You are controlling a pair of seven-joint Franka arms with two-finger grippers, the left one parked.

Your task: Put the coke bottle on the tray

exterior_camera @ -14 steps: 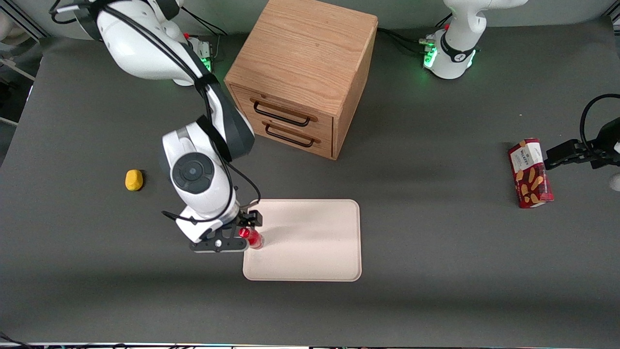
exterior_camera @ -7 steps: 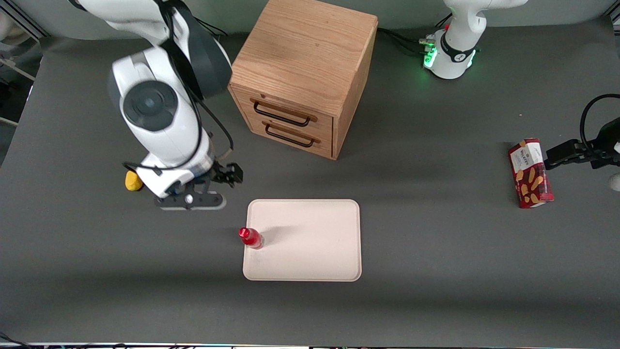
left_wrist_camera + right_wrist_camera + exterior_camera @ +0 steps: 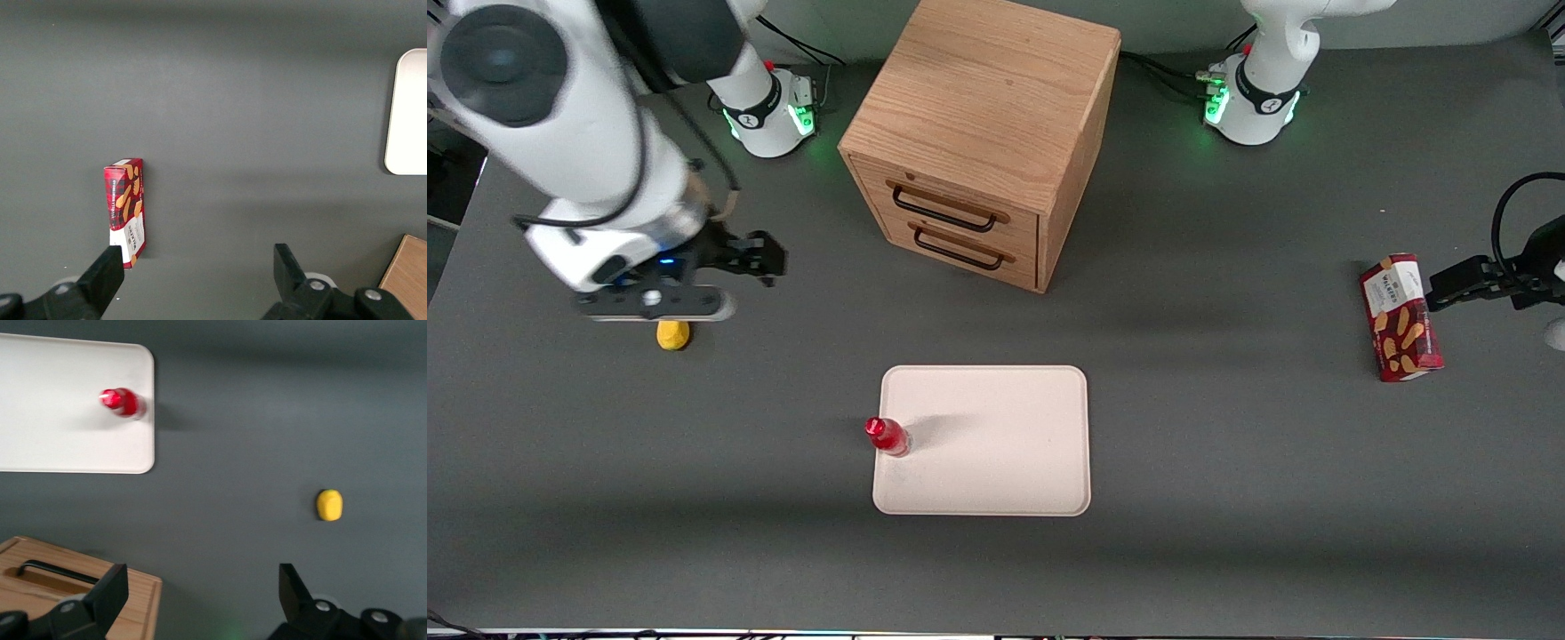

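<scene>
The coke bottle [image 3: 887, 436] is a small shiny red bottle. It stands upright on the pale cream-pink tray [image 3: 996, 440], just inside the tray's edge toward the working arm's end. My right gripper [image 3: 754, 256] is open and empty, raised high above the table, well away from the bottle toward the working arm's end and farther from the front camera. In the right wrist view the bottle [image 3: 122, 402] stands near the tray's [image 3: 60, 440] rim, far from the gripper [image 3: 202, 581]. Nothing is between its fingers.
A wooden drawer cabinet [image 3: 983, 133] with two black handles stands farther from the camera than the tray. A yellow object [image 3: 673, 335] lies on the table just below my gripper. A red snack box [image 3: 1400, 317] lies toward the parked arm's end.
My gripper has let go of the bottle, risen and moved toward the working arm's end, farther from the camera. The bottle stays upright on the tray.
</scene>
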